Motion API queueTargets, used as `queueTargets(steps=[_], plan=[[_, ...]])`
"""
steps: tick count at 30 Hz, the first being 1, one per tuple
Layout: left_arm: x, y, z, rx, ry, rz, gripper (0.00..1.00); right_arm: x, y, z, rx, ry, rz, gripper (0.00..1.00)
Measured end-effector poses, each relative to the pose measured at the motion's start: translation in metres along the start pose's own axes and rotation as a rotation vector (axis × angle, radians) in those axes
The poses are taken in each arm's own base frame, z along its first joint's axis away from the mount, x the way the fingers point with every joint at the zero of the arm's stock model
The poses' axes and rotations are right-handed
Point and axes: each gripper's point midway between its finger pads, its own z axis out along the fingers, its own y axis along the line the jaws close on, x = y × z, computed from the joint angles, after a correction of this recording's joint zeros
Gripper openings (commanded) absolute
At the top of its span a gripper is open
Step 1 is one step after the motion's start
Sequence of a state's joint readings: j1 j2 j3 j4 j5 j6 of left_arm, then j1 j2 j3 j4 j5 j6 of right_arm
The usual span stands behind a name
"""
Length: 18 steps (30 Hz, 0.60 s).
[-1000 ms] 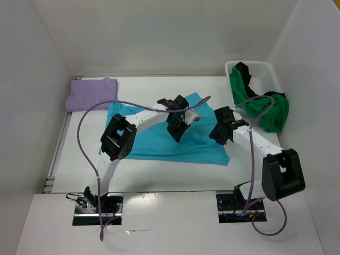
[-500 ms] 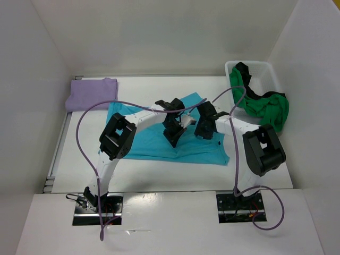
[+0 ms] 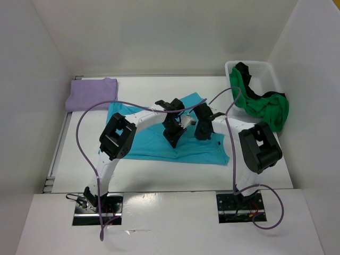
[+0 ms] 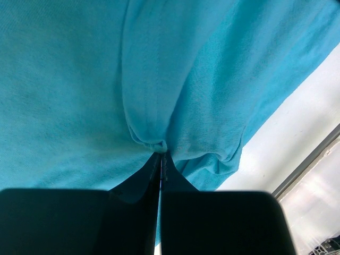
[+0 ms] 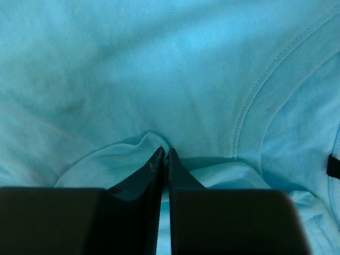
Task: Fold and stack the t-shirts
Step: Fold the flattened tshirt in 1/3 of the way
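Note:
The turquoise t-shirt (image 3: 154, 139) lies spread across the middle of the table. My left gripper (image 3: 174, 139) is shut on a pinched fold of its cloth (image 4: 154, 142). Beside it, my right gripper (image 3: 201, 134) is shut on another bunched fold of the same shirt (image 5: 151, 143), close to the collar seam (image 5: 249, 117). A folded lavender t-shirt (image 3: 91, 93) rests at the back left. A bright green t-shirt (image 3: 265, 109) hangs over the side of the white bin, with a black t-shirt (image 3: 243, 70) inside it.
The white plastic bin (image 3: 268, 69) stands at the back right against the wall. White walls close the table in on the left, back and right. A metal rail (image 3: 58, 146) runs along the table's left edge.
My right arm has swung left from the shirt's right edge to the turquoise shirt's middle and its jaws have closed on a fold. The left gripper has shifted slightly toward the front left, still shut.

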<state>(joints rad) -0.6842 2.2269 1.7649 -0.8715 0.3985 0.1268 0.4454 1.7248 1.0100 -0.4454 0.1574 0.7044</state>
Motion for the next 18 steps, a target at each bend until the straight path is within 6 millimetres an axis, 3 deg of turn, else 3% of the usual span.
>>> queueTargets(steps=[1,7,15,18], plan=[[0.0,0.0,0.0,0.0,0.0,0.0,0.0,0.0,-0.001,0.0,0.004,-0.002,0.002,0.0],[0.0,0.0,-0.001,-0.001,0.0,0.0,0.0,-0.007,-0.007,-0.007,0.037,-0.04,0.015,0.0],[-0.028,-0.002,-0.016,-0.015,-0.073,0.034,0.0,-0.048,-0.01,-0.057,0.029,-0.227,0.073,0.0],[-0.037,-0.002,-0.02,-0.021,-0.101,0.046,0.0,-0.057,-0.009,-0.064,0.028,-0.261,0.084,0.0]])
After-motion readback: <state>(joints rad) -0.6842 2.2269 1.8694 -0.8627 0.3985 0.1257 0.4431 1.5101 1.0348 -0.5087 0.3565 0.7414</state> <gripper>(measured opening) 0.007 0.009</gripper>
